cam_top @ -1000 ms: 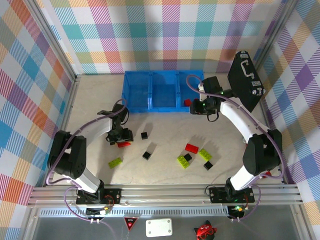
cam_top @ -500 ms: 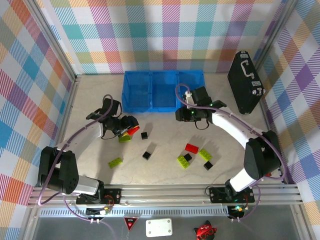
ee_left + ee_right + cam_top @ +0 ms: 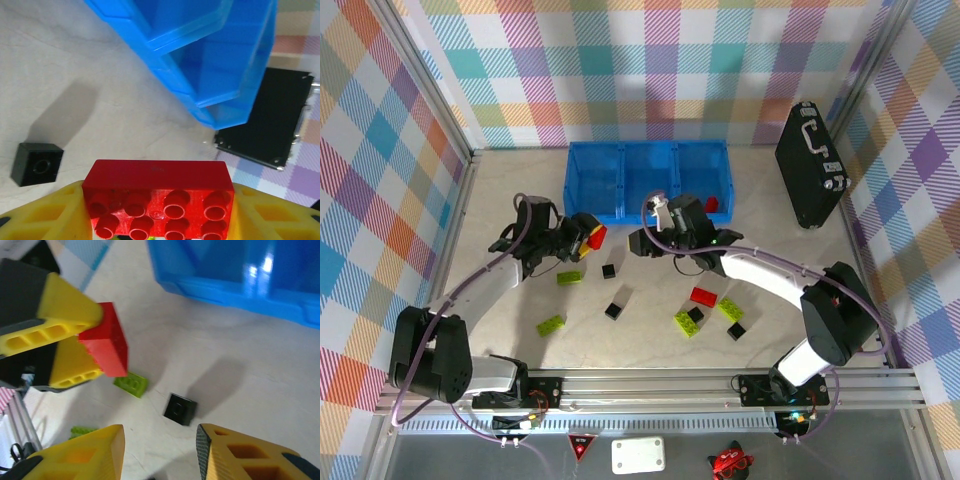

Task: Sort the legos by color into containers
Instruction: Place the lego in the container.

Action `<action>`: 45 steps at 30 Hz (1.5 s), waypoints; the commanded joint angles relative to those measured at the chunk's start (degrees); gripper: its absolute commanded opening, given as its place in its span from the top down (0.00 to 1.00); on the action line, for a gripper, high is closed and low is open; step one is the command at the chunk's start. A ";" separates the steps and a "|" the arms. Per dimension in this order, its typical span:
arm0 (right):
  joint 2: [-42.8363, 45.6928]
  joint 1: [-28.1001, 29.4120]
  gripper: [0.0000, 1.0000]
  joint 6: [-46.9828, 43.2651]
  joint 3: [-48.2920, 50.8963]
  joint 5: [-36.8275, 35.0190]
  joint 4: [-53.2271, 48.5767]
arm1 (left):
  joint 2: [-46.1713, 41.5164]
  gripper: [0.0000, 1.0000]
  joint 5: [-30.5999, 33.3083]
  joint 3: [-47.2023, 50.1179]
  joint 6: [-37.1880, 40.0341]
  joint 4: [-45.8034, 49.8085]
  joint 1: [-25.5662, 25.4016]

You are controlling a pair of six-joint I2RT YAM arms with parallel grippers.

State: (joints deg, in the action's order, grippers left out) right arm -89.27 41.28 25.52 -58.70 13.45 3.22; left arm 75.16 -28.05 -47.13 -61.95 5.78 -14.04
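Clearly the left gripper (image 3: 588,237) clamps a red brick (image 3: 159,196) held above the table, just near of the left end of the blue bin (image 3: 620,216). The right gripper (image 3: 160,452), jaws apart and empty, hangs close beside, so a bump could dislodge it.

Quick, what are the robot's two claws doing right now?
Left gripper: shut on a red lego.
Right gripper: open, holding nothing.
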 commanded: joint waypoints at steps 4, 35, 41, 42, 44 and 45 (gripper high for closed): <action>-0.92 3.28 0.55 -1.29 0.63 2.97 13.32 | -3.53 0.43 -1.61 1.74 -9.11 -6.99 0.51; -14.53 5.66 0.63 -1.68 -11.79 6.06 19.86 | -8.26 0.44 -1.21 0.82 -11.87 -5.65 0.51; -14.58 5.66 0.73 -1.30 -12.06 5.97 19.27 | -7.91 0.44 -1.27 0.41 -10.60 -4.65 0.53; -14.52 5.65 0.75 -1.19 -12.06 5.89 19.02 | -7.90 0.44 -1.13 0.38 -10.26 -4.39 0.51; -14.44 5.66 0.77 -1.20 -12.19 5.86 18.42 | -7.92 0.43 -1.05 0.46 -10.12 -4.31 0.51; -14.35 5.65 0.78 -1.23 -12.08 5.85 18.27 | -7.92 0.42 -1.11 0.60 -10.04 -4.29 0.51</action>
State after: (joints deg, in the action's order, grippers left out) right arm -103.46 46.59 23.07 -68.82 17.72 20.88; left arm 68.07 -27.79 -45.84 -72.40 0.97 -13.93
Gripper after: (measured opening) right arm 0.274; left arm 0.583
